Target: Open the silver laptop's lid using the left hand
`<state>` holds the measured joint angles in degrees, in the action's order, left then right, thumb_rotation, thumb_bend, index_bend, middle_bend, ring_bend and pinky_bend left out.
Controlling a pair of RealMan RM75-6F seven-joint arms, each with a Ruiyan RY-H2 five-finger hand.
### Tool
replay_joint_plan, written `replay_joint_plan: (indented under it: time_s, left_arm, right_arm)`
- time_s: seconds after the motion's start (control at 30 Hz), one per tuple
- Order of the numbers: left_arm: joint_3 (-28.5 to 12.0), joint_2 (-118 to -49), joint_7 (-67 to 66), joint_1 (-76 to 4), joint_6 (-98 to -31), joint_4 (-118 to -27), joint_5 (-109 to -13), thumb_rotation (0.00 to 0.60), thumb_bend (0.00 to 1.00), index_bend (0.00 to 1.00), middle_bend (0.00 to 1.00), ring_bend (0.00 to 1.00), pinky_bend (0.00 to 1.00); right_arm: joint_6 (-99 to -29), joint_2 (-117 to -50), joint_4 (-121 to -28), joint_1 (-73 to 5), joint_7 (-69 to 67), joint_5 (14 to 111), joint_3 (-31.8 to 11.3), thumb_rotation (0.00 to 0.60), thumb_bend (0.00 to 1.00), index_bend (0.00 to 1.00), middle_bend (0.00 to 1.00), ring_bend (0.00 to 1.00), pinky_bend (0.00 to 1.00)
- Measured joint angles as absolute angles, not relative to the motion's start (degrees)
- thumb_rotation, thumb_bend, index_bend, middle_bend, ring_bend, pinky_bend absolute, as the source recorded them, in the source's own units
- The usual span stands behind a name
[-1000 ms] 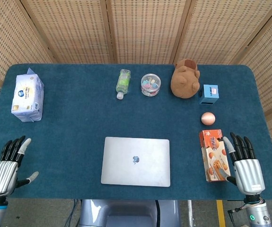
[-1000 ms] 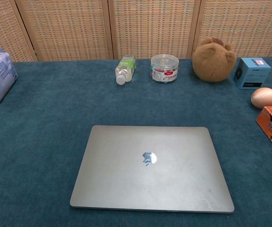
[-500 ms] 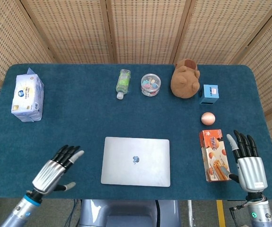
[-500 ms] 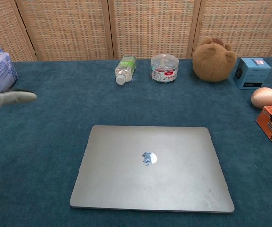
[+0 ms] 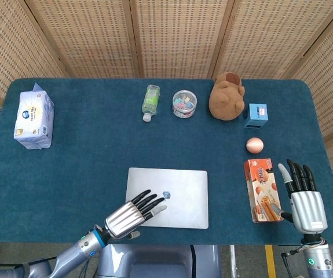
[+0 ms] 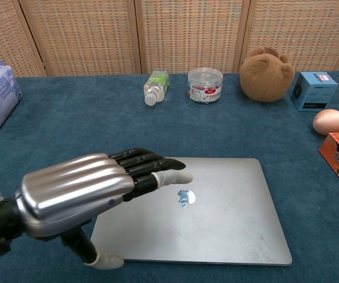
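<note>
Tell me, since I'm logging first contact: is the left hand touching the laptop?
No. Both views show the left hand over the laptop, fingers extended, lid shut, but the hand is still a little above it.

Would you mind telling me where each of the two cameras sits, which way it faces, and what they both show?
Head view: high above the near table edge, looking steeply down on the whole blue table; shows the left hand over the closed silver laptop and the right hand beside the orange box.
Chest view: low at the near edge, facing forward across the table; only the left hand shows, large, fingers extended.
Shared: left hand, laptop, bottle, plush toy.
</note>
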<state>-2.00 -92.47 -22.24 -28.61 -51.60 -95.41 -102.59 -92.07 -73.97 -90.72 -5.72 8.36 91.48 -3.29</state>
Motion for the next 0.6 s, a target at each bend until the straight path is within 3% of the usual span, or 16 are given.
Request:
replay_joint_plan:
  time_s: [0.3,0.6]
  left_arm:
    - [-3.5,-96.8,-21.0,-34.3,-49.0,-90.6,-103.6,0.600,0.00,0.00,0.00,0.00,0.00]
    - [-1.7,-100.5,-17.8,-38.7,-48.9,-83.5,-106.6,0.600,0.00,0.00,0.00,0.00,0.00]
  right_arm:
    - [-91.4,-73.8,-90.6,-5.8,7.7,90.9,-3.7,0.600,0.00,0.00,0.00,0.00,0.00]
    - [-90.6,-73.7,-90.5,-5.9,7.2,90.2,-4.1,0.600,0.00,0.00,0.00,0.00,0.00]
